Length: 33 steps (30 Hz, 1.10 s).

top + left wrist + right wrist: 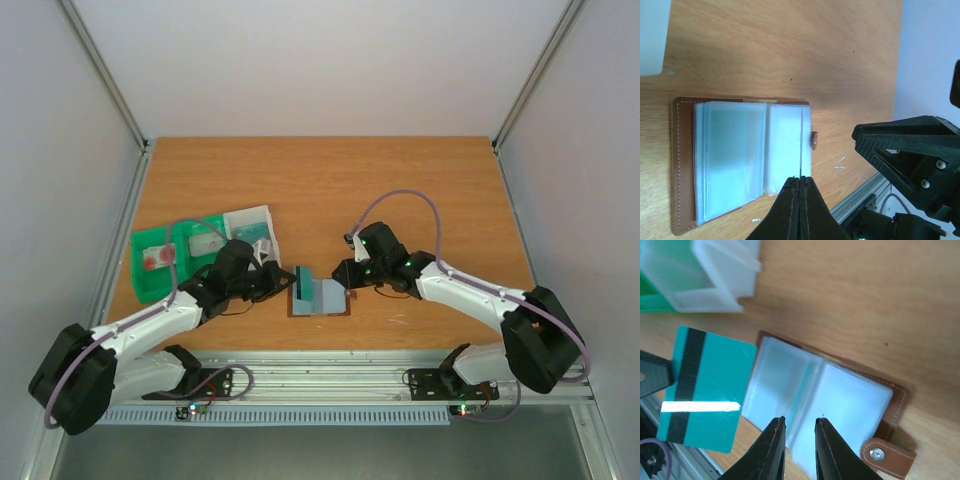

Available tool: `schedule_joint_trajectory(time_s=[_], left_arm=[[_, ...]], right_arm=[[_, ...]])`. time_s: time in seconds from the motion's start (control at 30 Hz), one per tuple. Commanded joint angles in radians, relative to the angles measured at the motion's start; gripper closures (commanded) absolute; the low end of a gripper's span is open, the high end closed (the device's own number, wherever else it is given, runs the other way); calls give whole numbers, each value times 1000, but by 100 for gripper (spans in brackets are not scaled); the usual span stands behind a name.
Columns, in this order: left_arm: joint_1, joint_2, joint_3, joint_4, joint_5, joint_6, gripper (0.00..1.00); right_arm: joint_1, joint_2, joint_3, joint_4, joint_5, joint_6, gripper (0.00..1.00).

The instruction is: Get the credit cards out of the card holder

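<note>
Left fingers (792,195) pinch teal card (710,385) by its long edge, beside card holder (840,400).

**Teal on Brown**

The card (707,390) is teal-green with one black stripe. The card holder (840,400) is brown leather, pale-stitched, with grey-blue pockets. The bench (330,180) is orange-brown woodgrain; the tray (140,270) green and clear.

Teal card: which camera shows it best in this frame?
Right wrist: the teal card faces the lens, black stripe plain. The left wrist sees only its thin edge, clamped in the left gripper. The top view shows a small teal patch by the card holder.
</note>
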Motion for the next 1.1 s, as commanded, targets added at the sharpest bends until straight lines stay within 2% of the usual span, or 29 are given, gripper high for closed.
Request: schedule_joint_trajectory(time_s=[0.0, 0.13, 0.3, 0.43, 0.57, 0.7, 1.07], left_arm=[[21, -84, 27, -53, 6, -24, 100], [43, -140, 64, -146, 2, -12, 100], [68, -205, 119, -258, -4, 43, 100], [85, -235, 154, -340, -11, 80, 100], [86, -255, 146, -323, 10, 61, 100], [87, -267, 145, -305, 23, 25, 100], [87, -262, 119, -244, 80, -78, 100]], right_arm=[[6, -85, -29, 95, 0, -152, 81], [31, -138, -62, 152, 33, -221, 79], [53, -207, -162, 355, 34, -244, 77], [117, -245, -230, 483, 20, -376, 74], [207, -260, -272, 582, 46, -562, 66], [304, -237, -276, 624, 196, -709, 58], [434, -207, -274, 702, 430, -955, 48]])
